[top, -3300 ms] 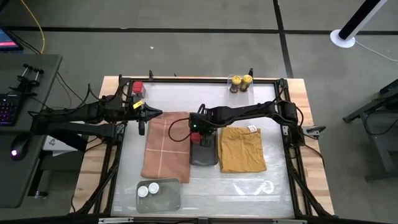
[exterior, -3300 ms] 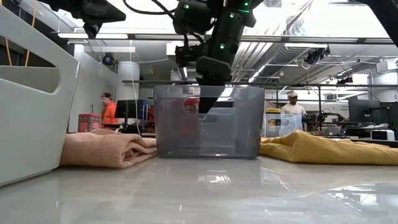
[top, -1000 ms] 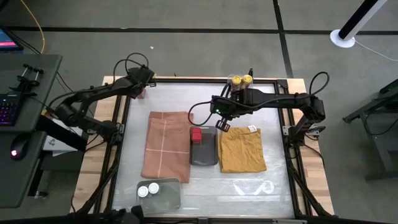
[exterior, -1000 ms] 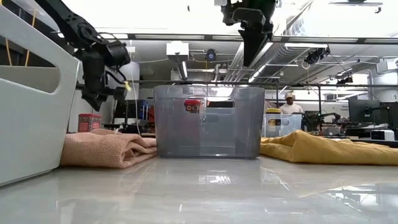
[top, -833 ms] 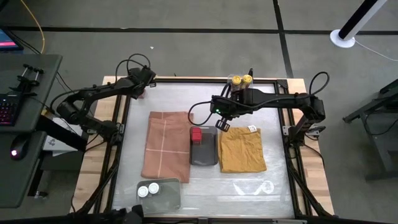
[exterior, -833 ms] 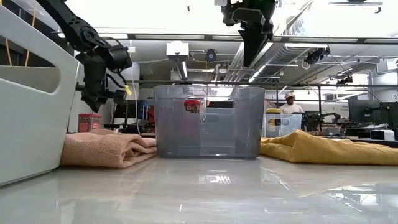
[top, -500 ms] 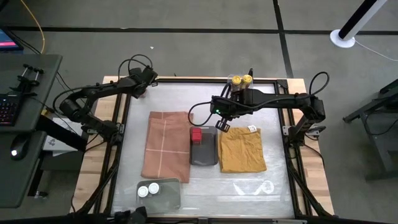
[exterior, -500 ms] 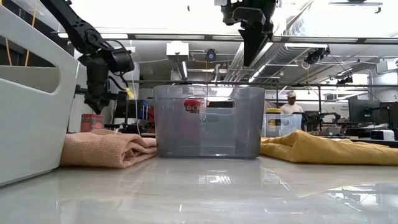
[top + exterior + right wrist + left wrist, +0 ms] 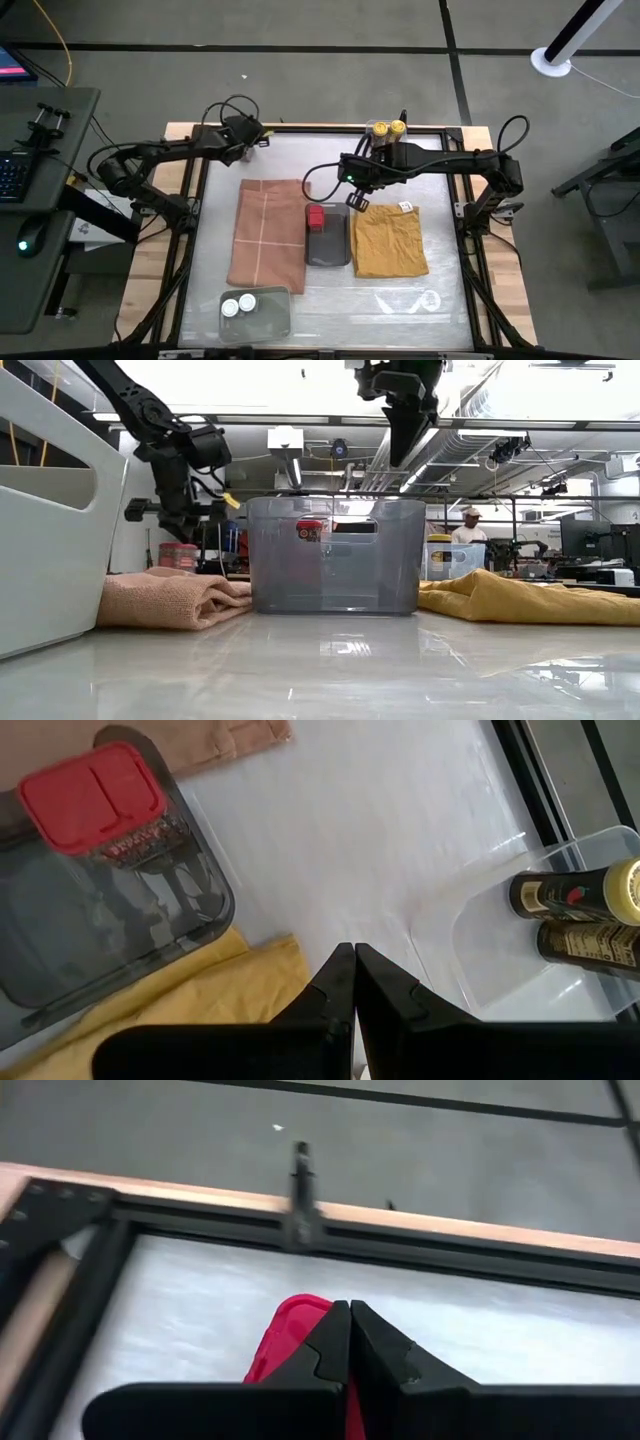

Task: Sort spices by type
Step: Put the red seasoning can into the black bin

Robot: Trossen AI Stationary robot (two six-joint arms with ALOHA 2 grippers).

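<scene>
Red tin (image 9: 290,1342) in left tool (image 9: 349,1342), beside black table frame (image 9: 200,1225).

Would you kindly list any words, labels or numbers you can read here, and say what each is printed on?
No text here can be read.
Yellow-capped jars: printed labels, too blurred to read.
Red tin in the grey tray: print under the lid, too small.
Tag on the yellow cloth: too small.

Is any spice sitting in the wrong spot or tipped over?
One red tin is still away from its twin, at the far left corner of the table below the left gripper. The other red tin already sits in the grey tray. Nothing looks spilled; the yellow-capped jars lie together in their clear tray.
</scene>
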